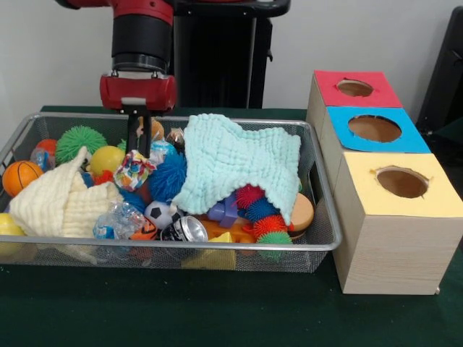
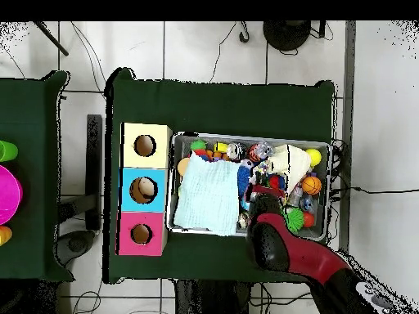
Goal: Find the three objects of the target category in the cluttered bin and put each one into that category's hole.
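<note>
The wire mesh bin [image 1: 329,246] is full of toys and cloths; it also shows in the overhead view [image 2: 245,136]. My gripper [image 1: 142,150] hangs over the bin's left-middle part. Its fingers are close together on a small blotched cloth piece [image 1: 134,171], white with red, blue and yellow, which sits at the fingertips just above the clutter. The yellow-surround hole [image 1: 402,182] tops the nearest wooden box to the right of the bin; it also shows in the overhead view [image 2: 145,145]. I cannot pick out other blotched pieces with certainty. In the overhead view the gripper shows past the end of the arm [image 2: 282,241].
A mint-green waffle cloth [image 1: 239,163] drapes over the bin's middle and right. A cream waffle cloth [image 1: 61,202] lies at the left. Spiky balls, a small basketball [image 1: 19,176], a can [image 1: 184,229] and a soccer ball lie around. Blue-surround [image 1: 374,128] and red-surround [image 1: 354,87] holes stand behind the yellow one.
</note>
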Robot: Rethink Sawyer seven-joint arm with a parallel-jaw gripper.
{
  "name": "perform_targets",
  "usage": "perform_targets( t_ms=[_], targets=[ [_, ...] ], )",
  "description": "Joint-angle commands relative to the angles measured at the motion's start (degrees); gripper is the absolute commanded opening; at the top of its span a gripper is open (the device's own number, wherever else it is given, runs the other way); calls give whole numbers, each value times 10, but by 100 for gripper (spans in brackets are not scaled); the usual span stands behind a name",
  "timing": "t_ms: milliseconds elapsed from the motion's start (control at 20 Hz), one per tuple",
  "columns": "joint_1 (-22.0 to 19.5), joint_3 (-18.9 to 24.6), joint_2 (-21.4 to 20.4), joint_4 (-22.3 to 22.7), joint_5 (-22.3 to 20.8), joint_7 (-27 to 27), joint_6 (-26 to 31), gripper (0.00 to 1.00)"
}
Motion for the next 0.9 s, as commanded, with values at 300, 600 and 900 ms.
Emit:
perform_targets(
  t_ms=[300, 600, 900],
  targets=[
    [69, -17, -125, 36, 122, 140, 91, 0],
    [145, -53, -170, 55, 203, 144, 135, 0],
    [243, -100, -173, 51, 298, 156, 157, 0]
  ],
)
